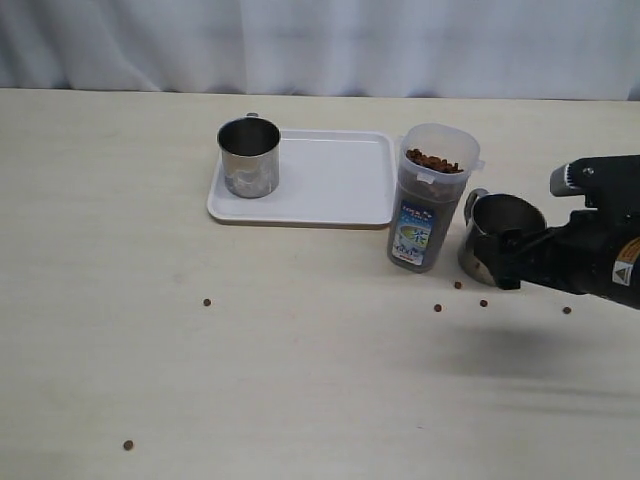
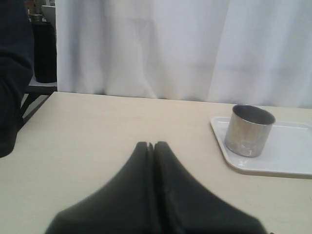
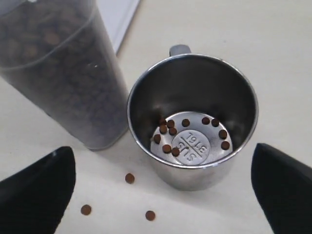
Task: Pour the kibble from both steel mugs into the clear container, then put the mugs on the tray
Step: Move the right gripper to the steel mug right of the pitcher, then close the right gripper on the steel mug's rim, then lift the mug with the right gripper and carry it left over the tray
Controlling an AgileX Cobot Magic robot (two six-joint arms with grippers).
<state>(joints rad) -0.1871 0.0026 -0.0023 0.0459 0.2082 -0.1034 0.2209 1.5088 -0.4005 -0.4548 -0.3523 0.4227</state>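
One mug (image 3: 195, 92), inside end effector (image 3: 161, 158), seemingly ungripped

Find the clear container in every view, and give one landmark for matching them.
Exterior view: the clear container stands right of centre, just right of the tray.
Left wrist view: not in it.
Right wrist view: it stands close beside the steel mug holding a little kibble.
Shared landmark: the tray, partly visible in all three views.

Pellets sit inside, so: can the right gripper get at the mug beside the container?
Likely yes: the right gripper has open fingers flanking the mug, nothing between; the container stands close beside.
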